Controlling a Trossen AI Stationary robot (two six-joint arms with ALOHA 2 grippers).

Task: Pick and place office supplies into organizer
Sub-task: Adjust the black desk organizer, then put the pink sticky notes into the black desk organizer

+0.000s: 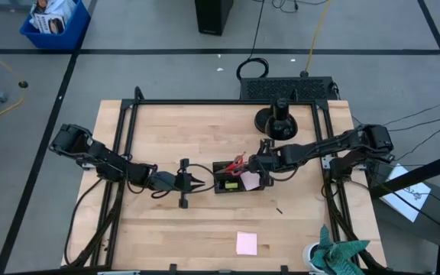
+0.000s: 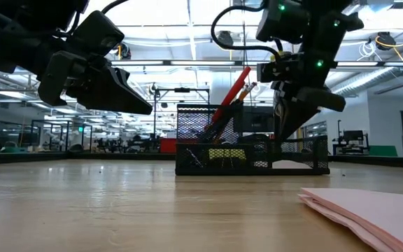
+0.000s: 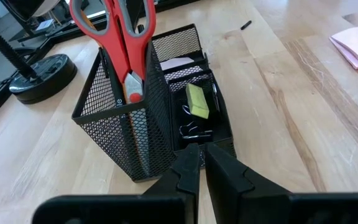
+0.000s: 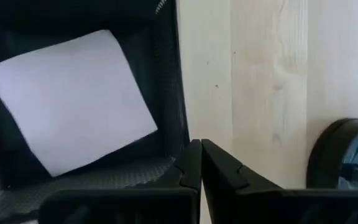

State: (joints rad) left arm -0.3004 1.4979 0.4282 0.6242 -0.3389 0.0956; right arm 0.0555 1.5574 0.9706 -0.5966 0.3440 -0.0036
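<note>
Wooden desk (image 1: 205, 229) carries a black mesh organizer (image 1: 234, 176) near its middle. Red-handled scissors (image 3: 122, 37) stand upright in the tall compartment of the organizer, and a yellow-green eraser (image 3: 196, 101) lies in a low compartment beside binder clips (image 3: 192, 129). A pale sticky pad (image 4: 73, 99) lies inside another compartment. One pink sticky-note pad (image 1: 246, 243) lies well apart from the organizer. The left gripper (image 1: 195, 182) hovers just beside the organizer, jaws closed and empty. The right gripper (image 1: 257, 169) hangs over the organizer, jaws closed, holding nothing.
</note>
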